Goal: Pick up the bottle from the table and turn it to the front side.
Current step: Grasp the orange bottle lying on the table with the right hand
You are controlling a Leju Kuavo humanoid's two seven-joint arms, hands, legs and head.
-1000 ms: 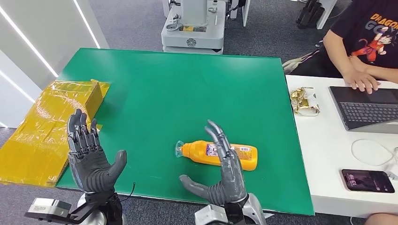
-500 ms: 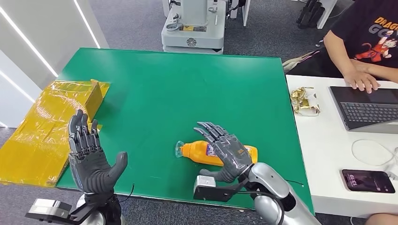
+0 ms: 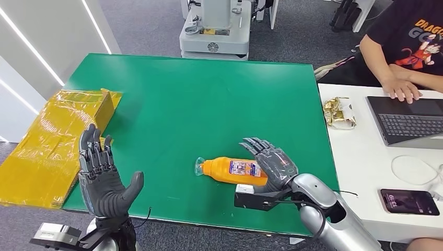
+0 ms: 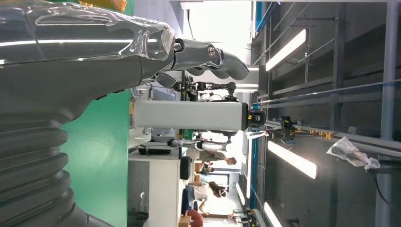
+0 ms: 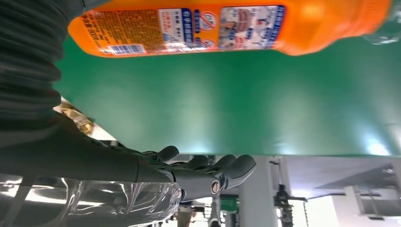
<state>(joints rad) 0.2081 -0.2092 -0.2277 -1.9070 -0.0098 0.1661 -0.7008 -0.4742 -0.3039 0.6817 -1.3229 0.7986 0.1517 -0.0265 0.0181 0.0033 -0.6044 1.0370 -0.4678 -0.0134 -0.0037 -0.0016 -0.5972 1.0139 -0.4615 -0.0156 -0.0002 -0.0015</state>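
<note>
Right hand (image 3: 272, 166) has slid over bottle's (image 3: 232, 170) base.

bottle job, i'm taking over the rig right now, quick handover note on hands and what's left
Right hand: open, fingers spread, over the base end of the orange bottle; no grip visible.
Left hand: open, palm raised near the table's front left edge, holding nothing.
Orange bottle: lying on its side on the green table, clear cap toward the robot's left, back label with barcode showing in the right wrist view.
Done: right hand brought to the bottle.
Left: close on it, lift it, turn it to its front side.
</note>
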